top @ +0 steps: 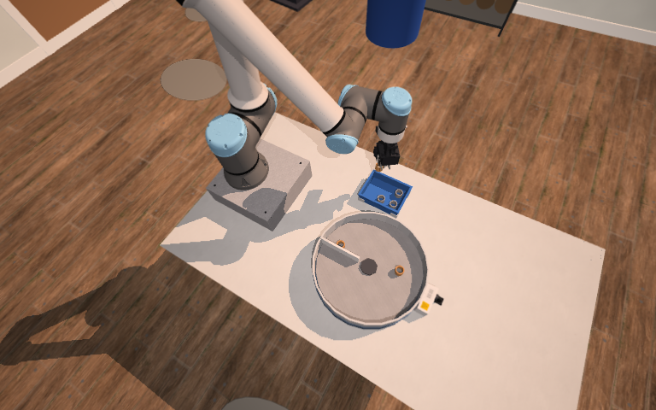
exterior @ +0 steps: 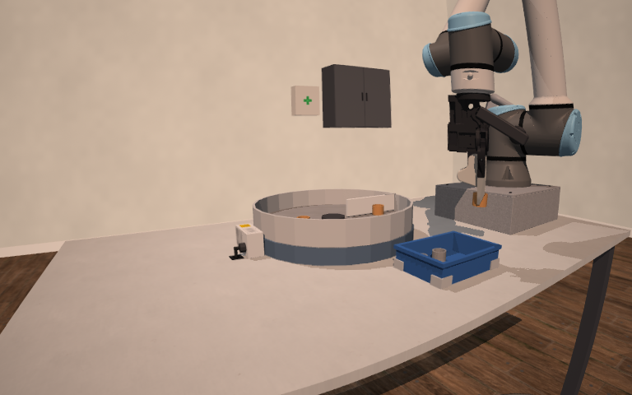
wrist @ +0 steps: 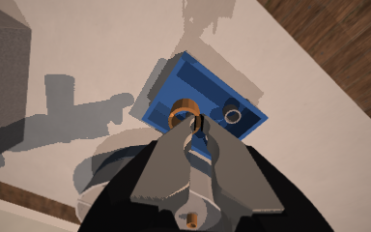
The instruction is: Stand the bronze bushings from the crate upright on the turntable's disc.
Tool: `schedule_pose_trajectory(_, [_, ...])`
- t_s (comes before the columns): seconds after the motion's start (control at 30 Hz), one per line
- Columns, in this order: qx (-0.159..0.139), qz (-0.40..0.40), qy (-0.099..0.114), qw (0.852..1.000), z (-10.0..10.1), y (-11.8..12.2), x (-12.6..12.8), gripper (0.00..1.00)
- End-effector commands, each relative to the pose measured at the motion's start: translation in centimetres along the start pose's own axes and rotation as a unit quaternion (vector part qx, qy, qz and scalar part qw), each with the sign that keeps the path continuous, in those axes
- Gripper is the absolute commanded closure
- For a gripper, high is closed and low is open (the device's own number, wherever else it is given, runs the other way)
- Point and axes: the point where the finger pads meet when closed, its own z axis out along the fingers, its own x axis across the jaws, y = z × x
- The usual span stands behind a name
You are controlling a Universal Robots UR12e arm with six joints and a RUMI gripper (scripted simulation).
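Note:
My gripper [top: 382,167] [exterior: 479,202] [wrist: 197,115] is shut on the wall of a bronze bushing [top: 378,167] [exterior: 475,199] [wrist: 185,104], one finger inside its bore. It holds the bushing above and just behind the blue crate [top: 394,179] [exterior: 473,267] [wrist: 173,88]. In the crate are three steel bushings [top: 399,192] [top: 381,197] [top: 393,203]; one steel bushing [exterior: 439,255] [wrist: 232,117] shows clearly in the other views. On the turntable's disc [top: 361,300] [exterior: 333,216] one bronze bushing [top: 401,267] [exterior: 304,217] stands right of the dark hub [top: 368,266]. Another [top: 340,243] [exterior: 378,209] stands beside the divider.
The turntable's high round wall [top: 417,244] [exterior: 333,233] surrounds the disc, close to the crate. A thin upright divider [top: 338,248] [exterior: 367,204] runs from the wall towards the hub. A control box [top: 426,299] [exterior: 249,240] is on the outer side. The robot's grey base block [top: 289,178] stands on the table.

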Motion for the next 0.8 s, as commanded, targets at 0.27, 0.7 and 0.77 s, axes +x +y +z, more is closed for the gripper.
schedule_pose_trajectory(0.27, [0.0, 0.0, 0.001, 1.0, -0.1, 1.4, -0.6, 1.0])
schedule_pose_trajectory(0.7, [0.0, 0.0, 0.001, 1.0, -0.1, 5.4, -2.6, 1.0])
schedule_pose_trajectory(0.77, [0.0, 0.0, 0.001, 1.0, -0.1, 6.4, -3.2, 1.0])
